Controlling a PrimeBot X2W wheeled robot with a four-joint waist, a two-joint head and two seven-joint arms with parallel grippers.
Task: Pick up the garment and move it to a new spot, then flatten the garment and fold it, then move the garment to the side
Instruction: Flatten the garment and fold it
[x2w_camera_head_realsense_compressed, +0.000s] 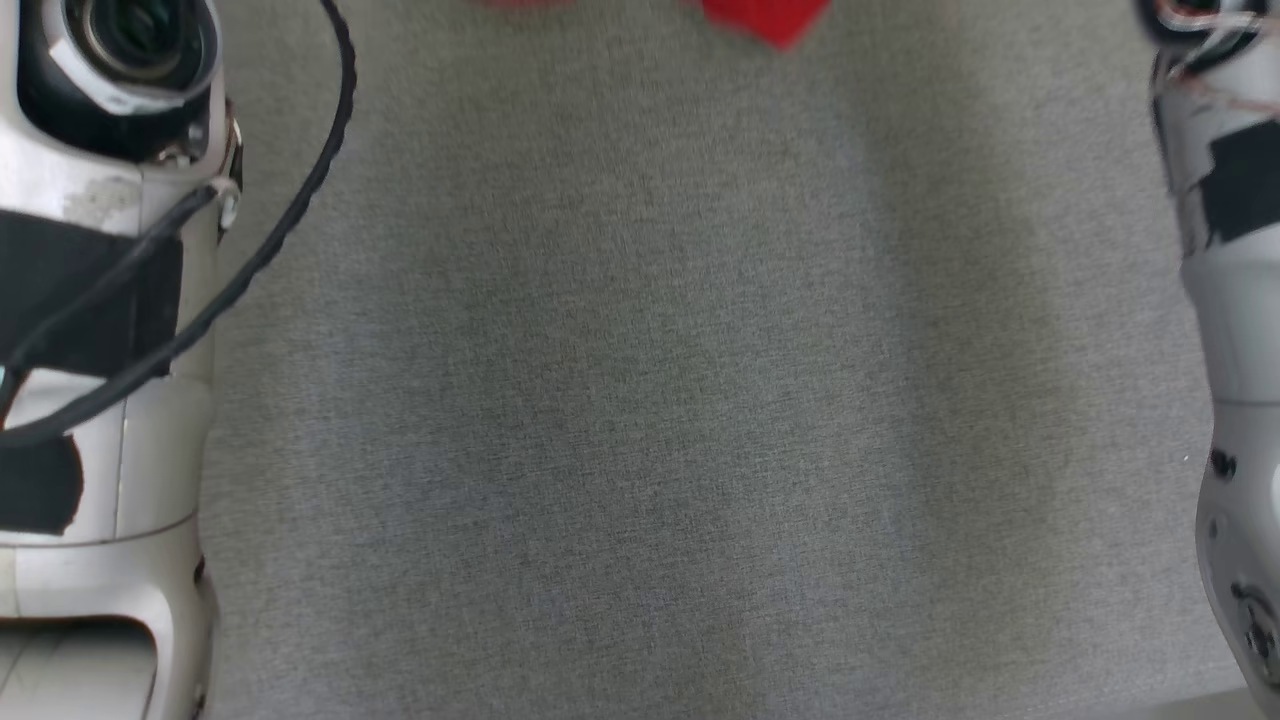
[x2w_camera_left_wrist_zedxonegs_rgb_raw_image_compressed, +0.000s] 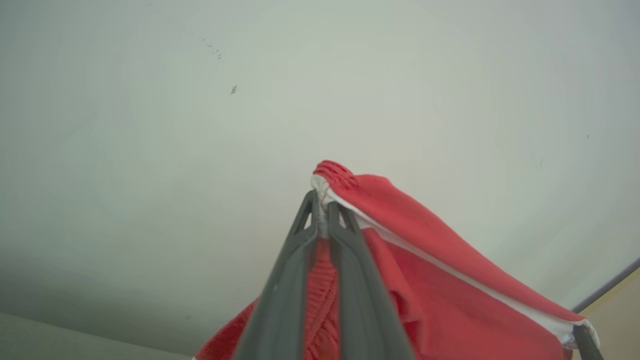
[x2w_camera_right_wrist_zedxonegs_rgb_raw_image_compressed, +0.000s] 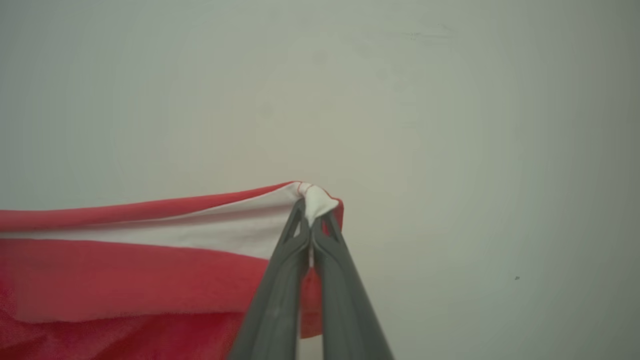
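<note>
The garment (x2w_camera_left_wrist_zedxonegs_rgb_raw_image_compressed: 440, 280) is red with a white inner edge. In the left wrist view my left gripper (x2w_camera_left_wrist_zedxonegs_rgb_raw_image_compressed: 322, 212) is shut on one of its corners, the cloth bunched above the tips. From there the cloth stretches right toward another dark fingertip (x2w_camera_left_wrist_zedxonegs_rgb_raw_image_compressed: 585, 340) at its far corner. In the right wrist view my right gripper (x2w_camera_right_wrist_zedxonegs_rgb_raw_image_compressed: 311, 212) is shut on a white-lined corner of the garment (x2w_camera_right_wrist_zedxonegs_rgb_raw_image_compressed: 125, 270), which runs off to the left. The head view catches a small red piece of the garment (x2w_camera_head_realsense_compressed: 765, 18) at the top edge, lifted off the grey surface.
A grey fabric-covered surface (x2w_camera_head_realsense_compressed: 640, 400) spreads across the head view. My left forearm (x2w_camera_head_realsense_compressed: 90, 400) with its black cable stands at the left edge, my right forearm (x2w_camera_head_realsense_compressed: 1235, 350) at the right edge. Both wrist views face a plain pale wall (x2w_camera_left_wrist_zedxonegs_rgb_raw_image_compressed: 200, 125).
</note>
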